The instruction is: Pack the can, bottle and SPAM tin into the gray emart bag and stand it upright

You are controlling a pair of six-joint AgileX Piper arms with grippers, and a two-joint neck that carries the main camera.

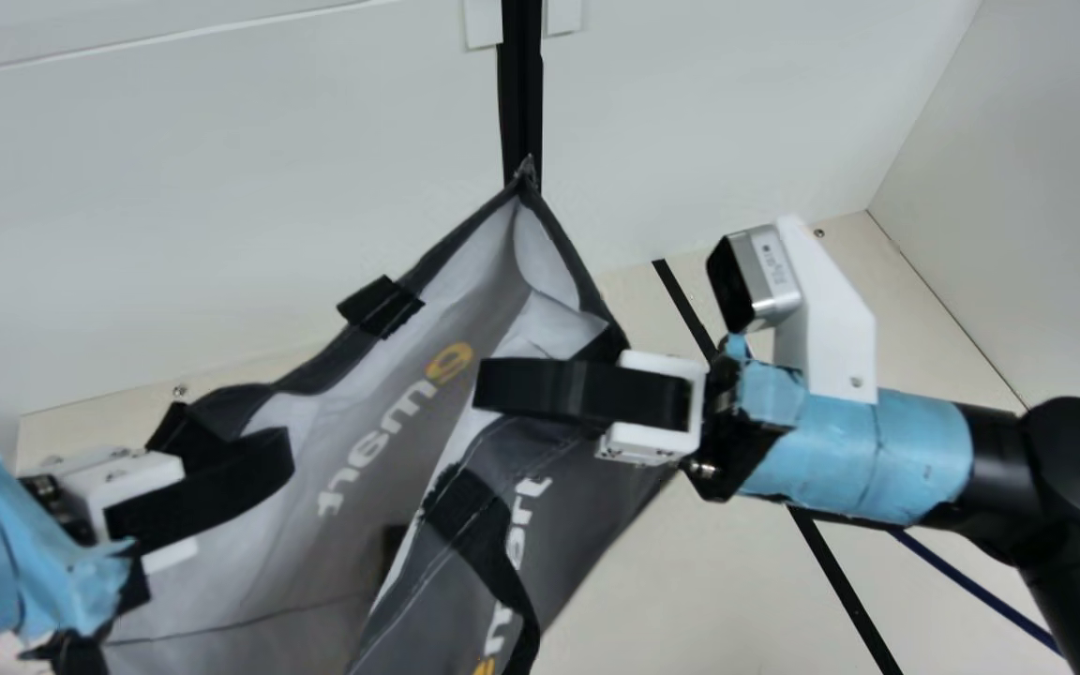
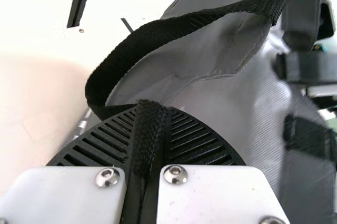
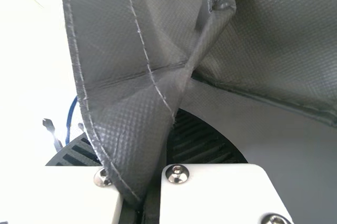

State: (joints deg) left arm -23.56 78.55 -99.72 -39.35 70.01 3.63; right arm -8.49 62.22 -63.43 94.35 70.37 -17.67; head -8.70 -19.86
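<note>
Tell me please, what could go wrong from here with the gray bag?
The right gripper pinches creased fabric at the edge of the bag, which might slip out. The left gripper holds a black strap instead, so an uneven lift could tip the bag.

The open mouth of the gray emart bag [image 1: 587,516] provides an entry path between the left claw [image 1: 254,469] and the right claw [image 1: 495,386], which obstruct opposite sides. A strap [image 1: 493,553] crosses the near panel. The white wall [image 1: 221,206] limits rear clearance; the counter [image 1: 699,581] provides lateral room.
</note>
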